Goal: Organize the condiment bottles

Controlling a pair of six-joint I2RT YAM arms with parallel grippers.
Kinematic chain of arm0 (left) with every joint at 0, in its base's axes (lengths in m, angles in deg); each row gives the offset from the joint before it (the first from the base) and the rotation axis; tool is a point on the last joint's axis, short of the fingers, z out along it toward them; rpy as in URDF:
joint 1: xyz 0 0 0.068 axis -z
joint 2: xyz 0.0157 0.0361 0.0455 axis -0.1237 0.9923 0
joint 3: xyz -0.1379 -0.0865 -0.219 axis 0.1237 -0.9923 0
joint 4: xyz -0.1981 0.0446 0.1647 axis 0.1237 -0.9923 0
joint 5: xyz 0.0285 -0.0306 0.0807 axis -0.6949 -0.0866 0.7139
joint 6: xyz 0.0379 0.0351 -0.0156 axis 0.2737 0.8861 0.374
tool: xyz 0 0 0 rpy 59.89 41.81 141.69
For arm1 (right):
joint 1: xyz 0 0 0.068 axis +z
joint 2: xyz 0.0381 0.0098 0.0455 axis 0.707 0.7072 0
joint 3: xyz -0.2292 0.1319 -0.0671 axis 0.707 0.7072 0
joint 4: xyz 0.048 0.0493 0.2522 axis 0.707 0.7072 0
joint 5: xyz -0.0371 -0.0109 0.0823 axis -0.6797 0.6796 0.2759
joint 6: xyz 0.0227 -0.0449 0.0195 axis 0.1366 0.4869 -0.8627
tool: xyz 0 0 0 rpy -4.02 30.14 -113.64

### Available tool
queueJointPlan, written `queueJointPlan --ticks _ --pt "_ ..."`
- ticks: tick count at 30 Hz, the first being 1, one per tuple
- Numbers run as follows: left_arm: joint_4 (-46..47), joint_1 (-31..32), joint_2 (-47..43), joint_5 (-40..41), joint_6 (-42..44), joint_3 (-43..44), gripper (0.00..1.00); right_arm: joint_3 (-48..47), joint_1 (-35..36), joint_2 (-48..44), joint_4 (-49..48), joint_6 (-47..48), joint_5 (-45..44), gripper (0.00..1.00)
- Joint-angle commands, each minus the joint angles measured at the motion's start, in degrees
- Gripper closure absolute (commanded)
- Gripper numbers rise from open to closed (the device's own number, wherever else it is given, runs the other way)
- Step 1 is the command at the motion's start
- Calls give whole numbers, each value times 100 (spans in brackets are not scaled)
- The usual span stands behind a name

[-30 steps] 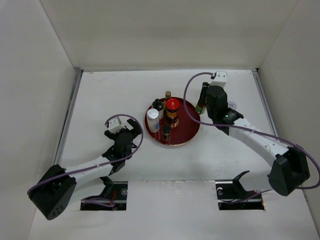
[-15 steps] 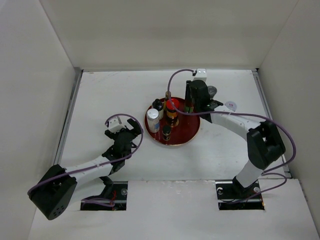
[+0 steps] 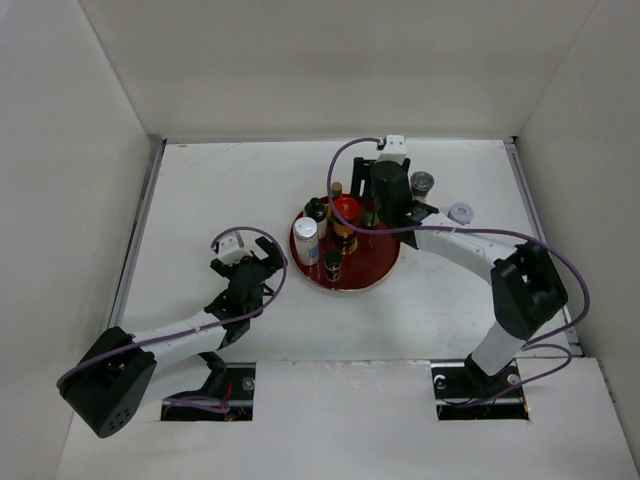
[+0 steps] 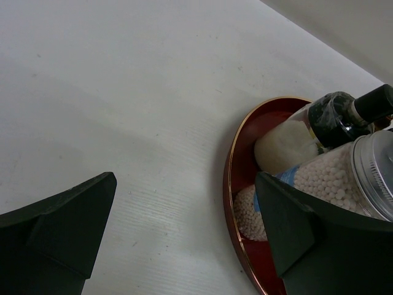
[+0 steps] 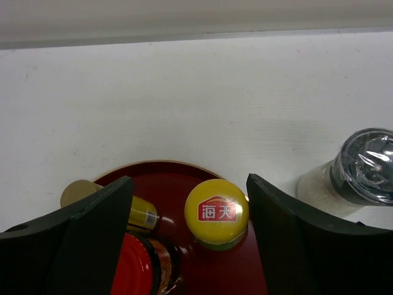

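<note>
The right claw, spread wide, straddles the small yellow-capped bottle standing on the round red tray — not touching it — while the left claw gapes empty over the white table beside that tray.

The whole tabletop is being viewed from high above its near edge. The tray is being seen low and close from its left, past the left claw, and steeply from close above its far rim, past the right claw. It is being shared by all three views.
</note>
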State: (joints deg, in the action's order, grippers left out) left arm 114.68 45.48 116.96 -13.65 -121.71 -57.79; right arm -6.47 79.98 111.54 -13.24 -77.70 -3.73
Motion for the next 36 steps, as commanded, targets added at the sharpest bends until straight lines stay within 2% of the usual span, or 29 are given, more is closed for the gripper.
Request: queueJointPlan --ticks 1,5,10,17,25,30,33,35,36 --pt "245 -45 16 -48 -76 119 0 -64 48 -636 -381 -17 -193 17" --pt "307 -18 -98 -180 -94 84 0 524 -101 -1435 -459 -157 -201 7" --pt "360 -36 -54 -197 -103 67 0 1105 -864 -1851 -495 -334 -70 2" --pt "368 -62 42 -250 -111 93 0 737 -1612 -938 -82 -246 334 0" --pt "368 -27 86 -259 -120 111 0 244 -1947 -67 59 -272 932 0" --pt "368 -54 156 -259 -120 119 0 25 -1991 390 -107 -220 889 0" --pt "368 -10 121 -259 -120 128 0 -11 -1982 514 -283 -176 871 20" --pt "368 -62 174 -250 -120 128 0 50 -1965 444 -345 -193 827 38" --pt "368 -71 200 -259 -129 128 0 138 -1965 330 -406 -228 731 44"
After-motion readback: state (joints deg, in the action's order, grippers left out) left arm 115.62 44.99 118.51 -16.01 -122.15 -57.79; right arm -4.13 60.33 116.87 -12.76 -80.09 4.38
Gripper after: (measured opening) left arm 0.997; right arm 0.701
